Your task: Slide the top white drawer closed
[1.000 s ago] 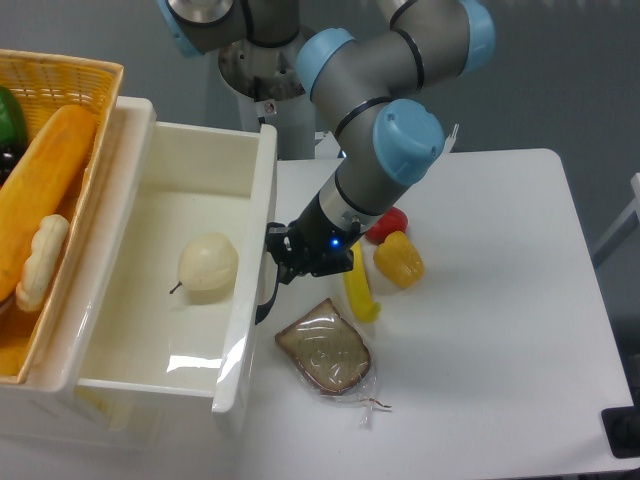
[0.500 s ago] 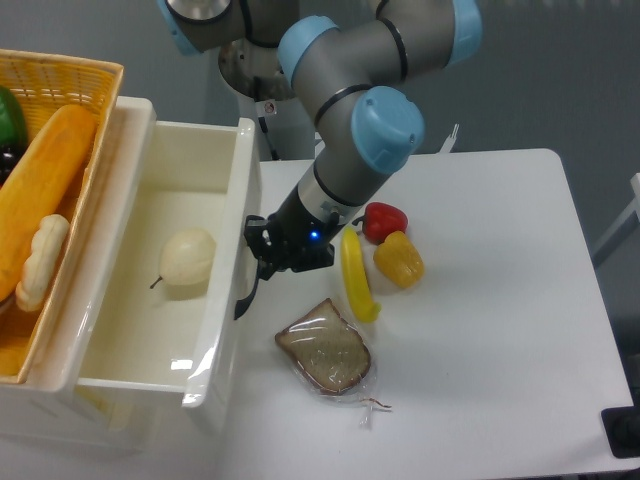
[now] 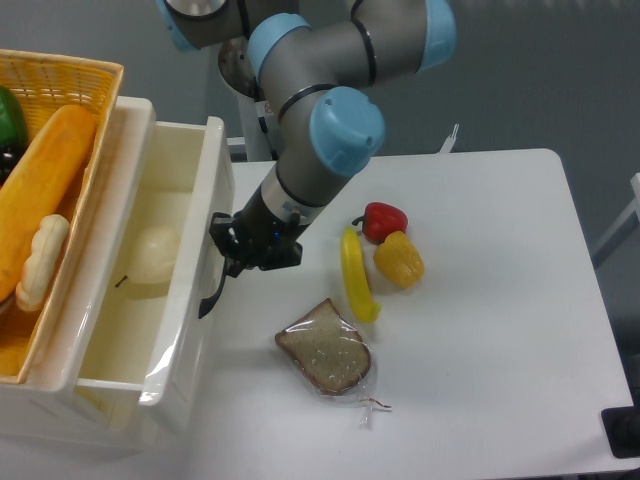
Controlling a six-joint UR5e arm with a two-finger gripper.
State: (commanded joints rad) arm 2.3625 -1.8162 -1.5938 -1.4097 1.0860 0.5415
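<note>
The top white drawer [image 3: 190,300] stands partly open on the left, with a pale pear [image 3: 150,255] inside it. Its black curved handle [image 3: 212,290] sits on the front wall. My gripper [image 3: 232,252] is pressed against the drawer front just above the handle. Its dark fingers are close together, but I cannot tell whether they are shut. The lower drawer is hidden under the top one.
A yellow wicker basket [image 3: 70,80] with a bread loaf and a green pepper sits on the cabinet top at the left. On the white table lie a banana [image 3: 355,275], a red pepper [image 3: 385,220], a yellow pepper [image 3: 399,260] and a wrapped bread slice [image 3: 325,358].
The gripper has moved left, pushing the drawer front with it. The drawer is further in than before and the pear has shifted left with it.
</note>
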